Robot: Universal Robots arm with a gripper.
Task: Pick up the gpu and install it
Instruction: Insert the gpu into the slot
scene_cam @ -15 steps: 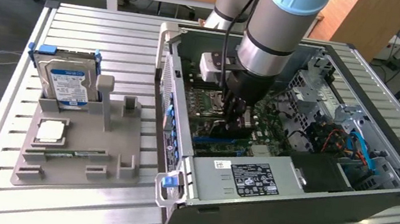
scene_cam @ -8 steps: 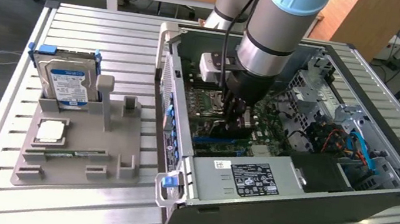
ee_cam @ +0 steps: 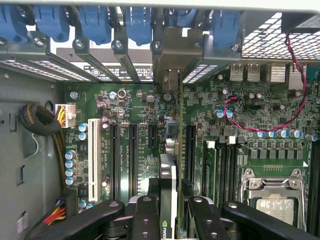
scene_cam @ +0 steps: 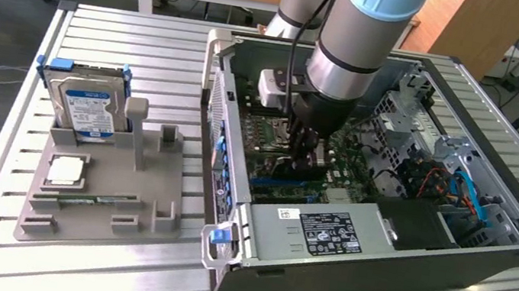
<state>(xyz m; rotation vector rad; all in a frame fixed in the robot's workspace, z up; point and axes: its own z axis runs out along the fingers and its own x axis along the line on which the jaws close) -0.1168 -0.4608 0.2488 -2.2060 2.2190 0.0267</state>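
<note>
The pincer (ee_cam: 172, 206) grips the gpu (ee_cam: 169, 172) edge-on between its fingers, the card upright over the motherboard (ee_cam: 130, 105) slots. The arm (scene_cam: 357, 44) points straight down into the open case (scene_cam: 375, 271) lying on the tabletop (scene_cam: 121, 40).

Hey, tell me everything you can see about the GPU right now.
The gpu is a thin dark card seen edge-on, with a green board edge, a pale strip along it and a logo near the gripper. It stands on edge inside the open computer case, over the green motherboard, running parallel to the long black slots, its metal bracket toward the case's rear wall. The gripper is shut on it, clamping both faces. Whether it has entered a slot I cannot tell.
</note>
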